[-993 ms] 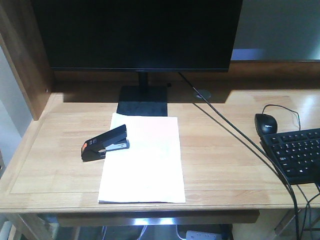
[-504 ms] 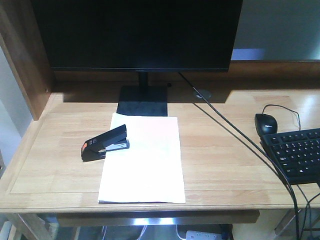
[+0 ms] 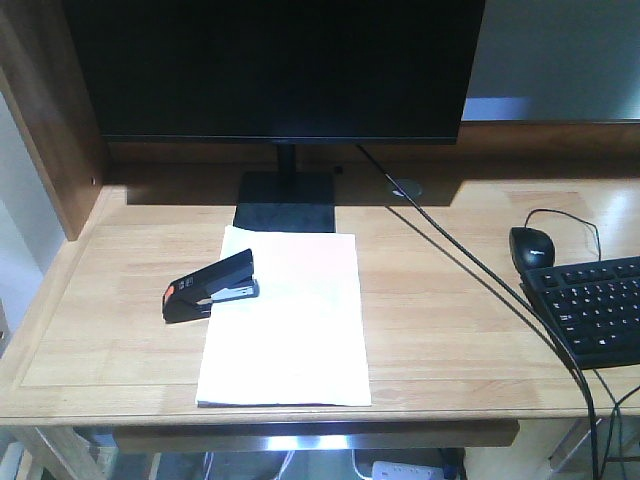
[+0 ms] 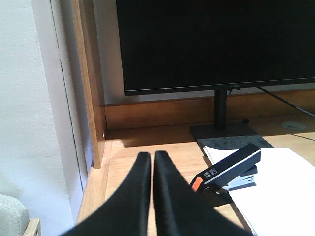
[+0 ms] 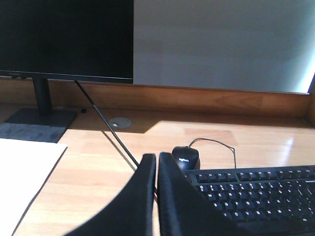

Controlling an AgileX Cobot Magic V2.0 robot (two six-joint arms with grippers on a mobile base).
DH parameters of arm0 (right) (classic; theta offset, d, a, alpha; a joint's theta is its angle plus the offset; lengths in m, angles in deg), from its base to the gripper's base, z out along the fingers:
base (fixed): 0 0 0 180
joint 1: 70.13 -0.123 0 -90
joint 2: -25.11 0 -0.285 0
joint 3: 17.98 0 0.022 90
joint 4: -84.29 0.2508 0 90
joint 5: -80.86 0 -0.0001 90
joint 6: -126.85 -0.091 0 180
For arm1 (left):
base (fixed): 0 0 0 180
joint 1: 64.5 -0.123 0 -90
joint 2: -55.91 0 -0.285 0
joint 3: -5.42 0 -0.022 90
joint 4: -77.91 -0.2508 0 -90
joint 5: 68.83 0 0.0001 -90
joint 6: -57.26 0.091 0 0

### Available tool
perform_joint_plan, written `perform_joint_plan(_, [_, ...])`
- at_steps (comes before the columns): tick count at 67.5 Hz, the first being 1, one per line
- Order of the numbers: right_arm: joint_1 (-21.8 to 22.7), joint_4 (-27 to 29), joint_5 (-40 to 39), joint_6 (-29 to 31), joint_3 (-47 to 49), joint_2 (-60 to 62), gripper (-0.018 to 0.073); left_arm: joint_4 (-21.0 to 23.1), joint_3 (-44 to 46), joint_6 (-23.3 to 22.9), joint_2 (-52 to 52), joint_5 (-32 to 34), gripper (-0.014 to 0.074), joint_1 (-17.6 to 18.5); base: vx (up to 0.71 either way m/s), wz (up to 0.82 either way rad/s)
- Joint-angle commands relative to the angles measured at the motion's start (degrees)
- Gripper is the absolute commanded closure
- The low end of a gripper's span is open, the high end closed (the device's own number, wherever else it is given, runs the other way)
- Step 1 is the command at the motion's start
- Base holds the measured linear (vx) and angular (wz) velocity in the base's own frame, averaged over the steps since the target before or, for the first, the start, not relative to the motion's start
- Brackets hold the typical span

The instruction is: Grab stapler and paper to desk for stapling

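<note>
Nothing on the desk has moved since the earlier frames. Desk (image 3: 450, 300) carries the monitor (image 3: 275, 65) at the back and the paper (image 3: 290, 330) flat before its stand. Stapler (image 3: 211, 285) straddles the paper's left edge, mouth over the sheet, apparently set for stapling. Left gripper (image 4: 152, 162) and right gripper (image 5: 156, 164): jaws pressed together, empty, apart from both.

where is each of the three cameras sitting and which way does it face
Exterior front-facing: above the desk's near edge, looking down and back at the paper, stapler and monitor; no robot parts show.
Left wrist: low at the desk's left end, facing the monitor; the shut left gripper fills the foreground.
Right wrist: low at the right, facing the back wall over mouse and keyboard; the shut right gripper shows.
Shared: both wrist views see the paper and monitor stand.
</note>
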Motion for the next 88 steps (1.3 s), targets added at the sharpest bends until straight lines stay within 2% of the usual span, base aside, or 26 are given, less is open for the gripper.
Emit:
perform_joint_plan(1, [0.3, -0.3, -6.4, 0.4, -1.1, 0.0, 0.0568, 0.4, -0.8, -0.1, 0.8, 4.1, 0.0603, 0.3, 0.00, 0.00])
perform_joint_plan(12, [0.3, -0.3, -11.6, -0.3, -9.3, 7.3, 0.0568, 0.4, -0.8, -0.1, 0.8, 4.1, 0.0603, 0.3, 0.00, 0.00])
perform_joint_plan(17, [0.3, -0.1, -11.5, -0.6, -12.1, 12.6, 0.0568, 0.4, -0.8, -0.1, 0.8, 4.1, 0.0603, 0.3, 0.00, 0.00])
perform_joint_plan(21, [0.3, 0.2, -8.5, -0.7, -12.3, 16.3, 0.0568, 0.4, -0.8, -0.1, 0.8, 4.1, 0.0603, 0.3, 0.00, 0.00])
perform_joint_plan(88, [0.2, 0.4, -8.1, -0.5, -12.3, 15.9, 0.0568, 0.4, -0.8, -0.1, 0.8, 4.0, 0.0603, 0.3, 0.00, 0.00])
